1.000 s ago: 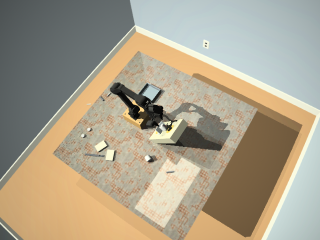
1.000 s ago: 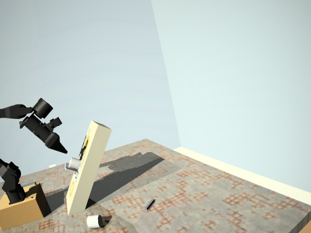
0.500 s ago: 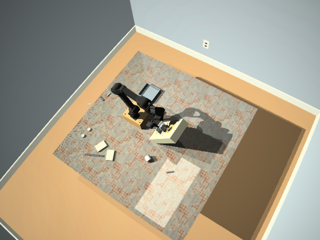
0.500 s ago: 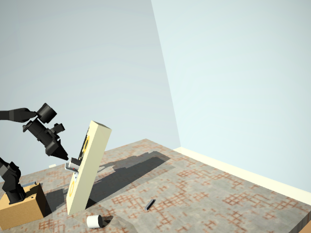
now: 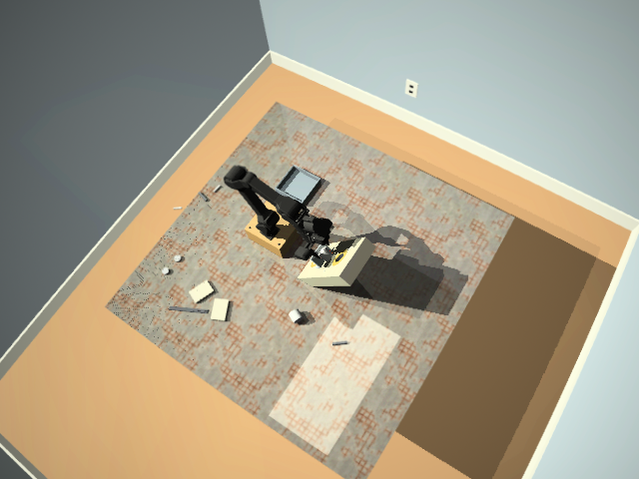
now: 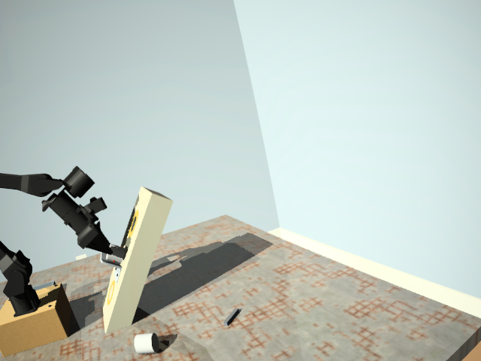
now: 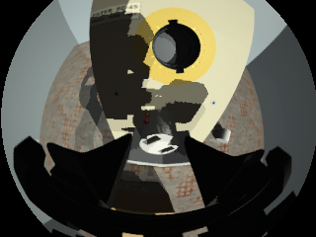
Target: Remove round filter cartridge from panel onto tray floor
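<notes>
The hand (image 6: 112, 248), at left centre of the exterior view, points down at the tilted cream service panel (image 6: 135, 268), its fingers spread and pinching nothing. In the wrist view, the round white filter cartridge (image 7: 173, 45) sits out of its yellow-ringed socket, between the fingertips. The grey tray (image 5: 299, 184) lies above the arm in the top view.
</notes>
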Controlling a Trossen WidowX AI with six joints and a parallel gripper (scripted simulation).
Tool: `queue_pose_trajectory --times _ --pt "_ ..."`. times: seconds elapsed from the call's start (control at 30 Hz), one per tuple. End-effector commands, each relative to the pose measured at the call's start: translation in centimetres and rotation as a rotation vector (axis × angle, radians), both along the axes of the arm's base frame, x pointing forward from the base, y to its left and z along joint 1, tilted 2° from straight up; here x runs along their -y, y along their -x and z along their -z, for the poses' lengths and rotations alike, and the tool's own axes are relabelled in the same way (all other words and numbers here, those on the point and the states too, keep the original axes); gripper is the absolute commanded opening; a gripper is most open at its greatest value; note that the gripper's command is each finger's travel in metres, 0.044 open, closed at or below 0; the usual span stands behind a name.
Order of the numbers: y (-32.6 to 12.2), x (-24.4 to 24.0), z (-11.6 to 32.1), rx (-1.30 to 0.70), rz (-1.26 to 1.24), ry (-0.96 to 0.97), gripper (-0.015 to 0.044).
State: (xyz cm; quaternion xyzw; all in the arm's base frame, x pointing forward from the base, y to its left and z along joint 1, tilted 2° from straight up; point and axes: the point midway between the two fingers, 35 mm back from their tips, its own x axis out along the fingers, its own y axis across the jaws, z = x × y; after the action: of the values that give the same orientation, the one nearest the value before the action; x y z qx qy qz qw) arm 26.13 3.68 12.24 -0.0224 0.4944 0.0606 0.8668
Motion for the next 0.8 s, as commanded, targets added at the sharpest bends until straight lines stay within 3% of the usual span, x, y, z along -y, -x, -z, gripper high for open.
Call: queue_pose_trajectory --times 0.0,0.23,0.33,0.57,0.77 --pt "-0.22 0.03 0.86 -0.007 0.008 0.002 0.0305" --pt "-0.44 -0.01 1.36 -0.007 0.008 0.002 0.0305" --pt "-0.42 -0.07 1.0 -0.002 0.0 0.0 0.0226" --pt "-0.42 -0.07 1.0 -0.002 0.0 0.0 0.0179" --pt "-0.72 -0.09 0.58 -0.002 0.0 0.001 0.0022"
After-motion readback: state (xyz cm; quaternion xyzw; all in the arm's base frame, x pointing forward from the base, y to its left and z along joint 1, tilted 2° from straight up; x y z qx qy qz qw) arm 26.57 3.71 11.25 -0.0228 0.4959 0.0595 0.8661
